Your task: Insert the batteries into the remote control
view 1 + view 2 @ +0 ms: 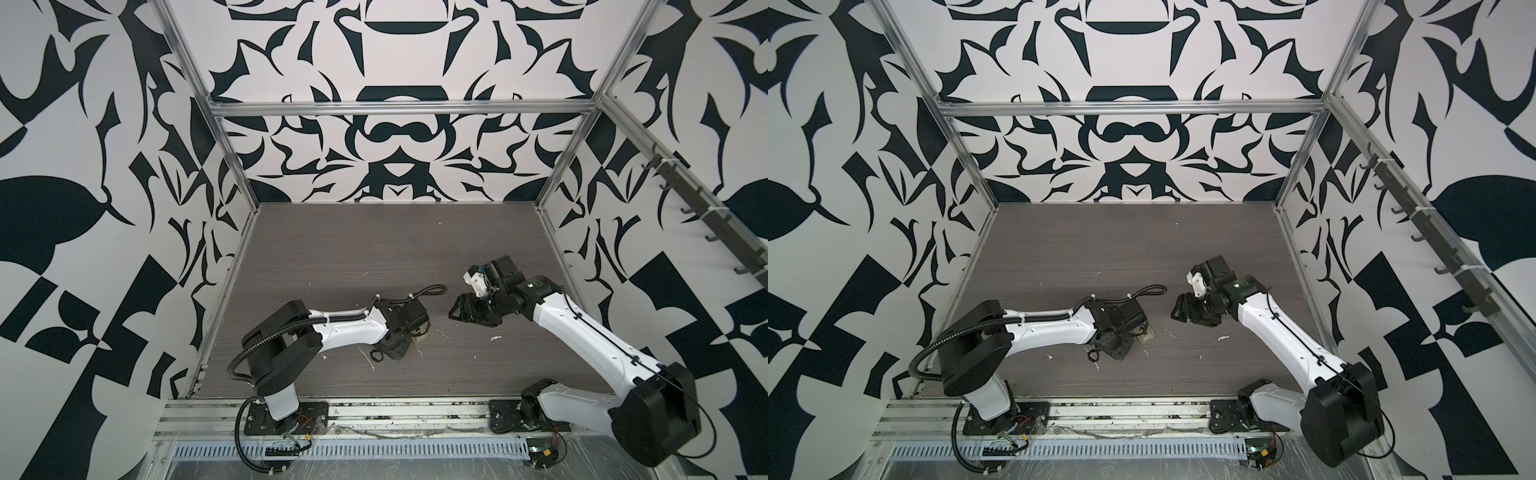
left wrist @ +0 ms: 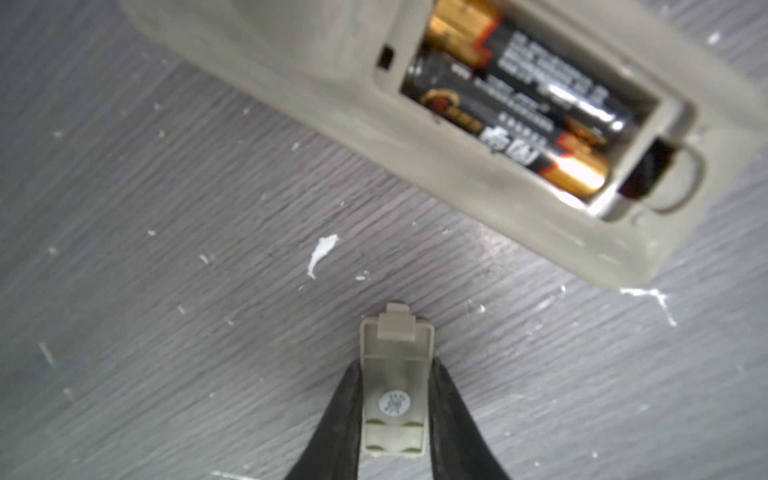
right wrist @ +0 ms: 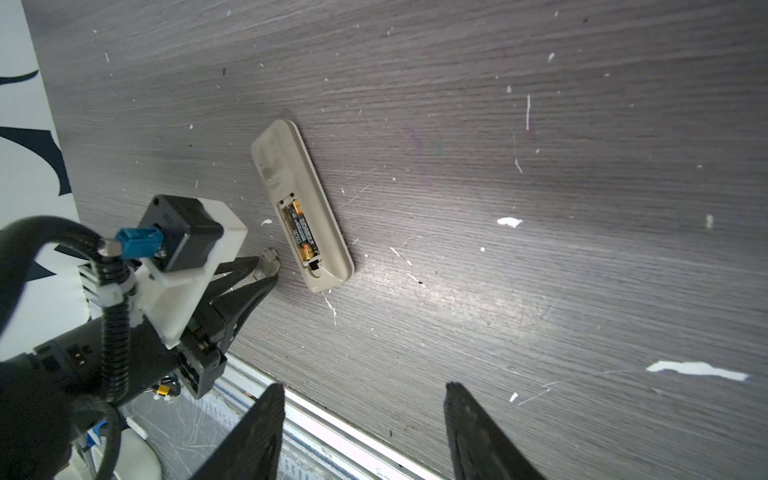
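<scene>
Frankly, the weak link from here is the battery cover (image 2: 397, 345); the left gripper (image 2: 397, 374) pinches this thin plastic piece by its 2 long edges, tab end forward, and it could twist or pop free once I push it against the remote control (image 3: 282, 166); nothing braces the remote, so a tab that misses its slot would likely shove the handset along the table (image 3: 540, 166); the 2 batteries (image 3: 301, 228) lie side by side in the open recess, back up, just beside the cover; whether the cover touches the table I cannot tell; in a top view the left arm stretches low from lower left toward lower middle, wrist bent down, only a pale corner of the remote showing beneath it; the right gripper (image 1: 459, 309) hangs right of centre, fingers spread, empty, well clear of the remote
</scene>
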Controlling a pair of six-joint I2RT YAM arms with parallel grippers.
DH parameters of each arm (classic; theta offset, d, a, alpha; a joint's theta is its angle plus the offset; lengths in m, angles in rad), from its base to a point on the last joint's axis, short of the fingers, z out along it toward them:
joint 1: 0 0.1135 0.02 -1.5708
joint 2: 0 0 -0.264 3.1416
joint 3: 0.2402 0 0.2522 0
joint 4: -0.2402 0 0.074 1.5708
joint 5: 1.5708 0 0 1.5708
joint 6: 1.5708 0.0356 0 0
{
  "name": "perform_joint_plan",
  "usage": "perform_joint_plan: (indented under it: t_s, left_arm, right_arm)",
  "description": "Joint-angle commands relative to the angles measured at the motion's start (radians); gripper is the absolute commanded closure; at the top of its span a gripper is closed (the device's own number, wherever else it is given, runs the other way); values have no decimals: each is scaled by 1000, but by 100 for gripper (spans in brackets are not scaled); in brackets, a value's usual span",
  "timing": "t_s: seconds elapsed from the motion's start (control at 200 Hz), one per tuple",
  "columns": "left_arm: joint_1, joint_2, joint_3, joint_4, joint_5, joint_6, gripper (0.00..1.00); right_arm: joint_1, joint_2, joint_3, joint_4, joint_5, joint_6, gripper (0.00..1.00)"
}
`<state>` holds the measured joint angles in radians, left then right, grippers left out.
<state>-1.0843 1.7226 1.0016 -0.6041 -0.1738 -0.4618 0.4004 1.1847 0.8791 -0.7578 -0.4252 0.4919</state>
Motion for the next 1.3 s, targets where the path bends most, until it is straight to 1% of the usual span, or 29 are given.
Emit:
perform_joint_plan:
  t_s: [0.0,0.1,0.28,0.435,0.53,0.675,0.81,0.925,0.945,0.965,1.07,1.11,1.22,1.25,1.295]
  left_arm:
    - [-8,-7,-37,10,50,-18,78]
    - [-9,-43,-44,17,65,-23,83]
    - [1,-102,-30,16,83,-34,86]
    - [48,-174,-37,26,114,-76,87]
    - [87,-243,-42,44,161,-101,87]
    - [165,-341,-18,56,254,-124,87]
    - [241,-415,2,103,405,-151,87]
    - [278,-440,38,123,509,-171,87]
    - [283,-440,46,125,526,-176,87]
    - [289,-473,52,128,541,-180,87]
    - [310,-503,84,150,607,-207,87]
    - [319,-507,97,149,613,-212,87]
    - [355,-512,121,80,569,-196,84]
    - [366,-521,112,72,539,-190,81]
    - [382,-524,114,6,438,-182,78]
  right_arm:
    - [-3,-16,1,23,-23,16,36]
    - [-3,-22,11,24,-18,13,36]
    - [-3,-70,-14,82,-48,28,36]
    - [-3,-122,-30,125,-89,25,36]
    - [-3,-145,-22,140,-120,-1,36]
    - [-2,-186,-22,217,-195,-16,37]
    - [-3,-228,-23,341,-278,11,39]
    - [-3,-240,-13,461,-364,52,39]
    - [-3,-238,-9,472,-375,58,39]
    - [-3,-235,-3,483,-385,61,39]
    - [-2,-219,20,531,-425,88,37]
    - [-3,-211,24,553,-432,103,37]
    - [-3,-209,38,514,-373,72,37]
    - [-3,-207,38,501,-355,66,37]
    - [-2,-200,38,471,-331,55,37]
